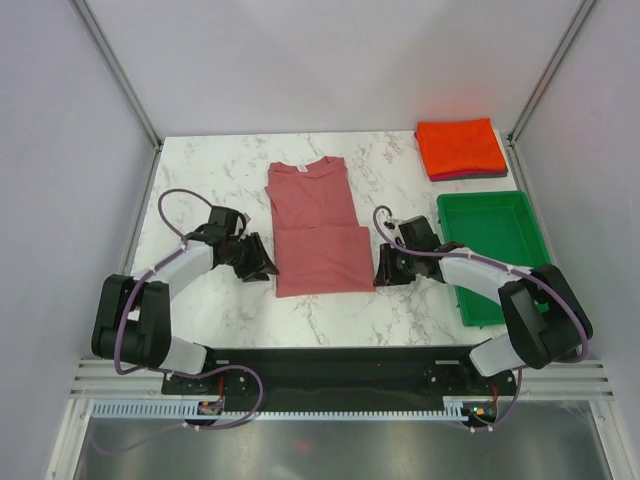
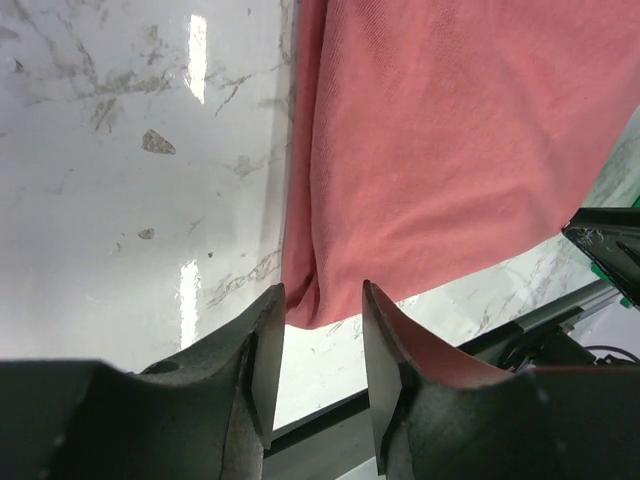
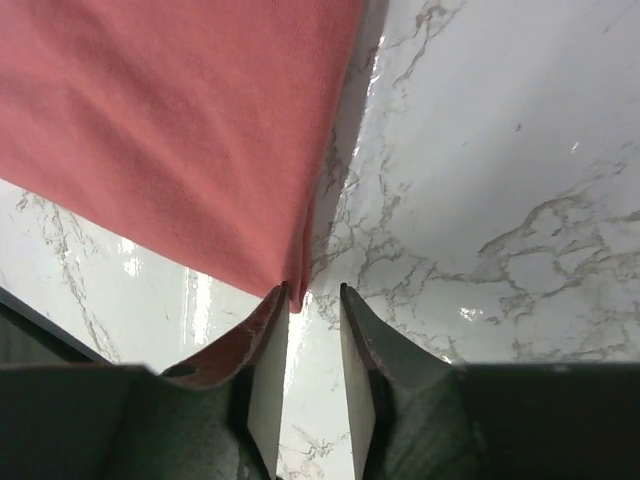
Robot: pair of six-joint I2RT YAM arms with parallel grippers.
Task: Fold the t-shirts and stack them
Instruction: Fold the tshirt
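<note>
A dusty rose-red t-shirt [image 1: 315,225] lies on the marble table, sleeves folded in, a long strip with its collar at the far end. My left gripper [image 1: 266,268] is open at the shirt's near left corner [image 2: 305,305], which lies just ahead of the jaws. My right gripper [image 1: 381,272] is open at the near right corner [image 3: 290,280], which sits at the tips of the jaws, nothing clamped. A folded bright orange-red t-shirt [image 1: 460,146] lies on a dark maroon one [image 1: 470,175] at the far right.
A green plastic tray [image 1: 525,215] stands on the right, behind my right arm. The table's near edge and a black rail [image 2: 520,340] run just in front of the shirt's hem. Frame posts stand at the far corners.
</note>
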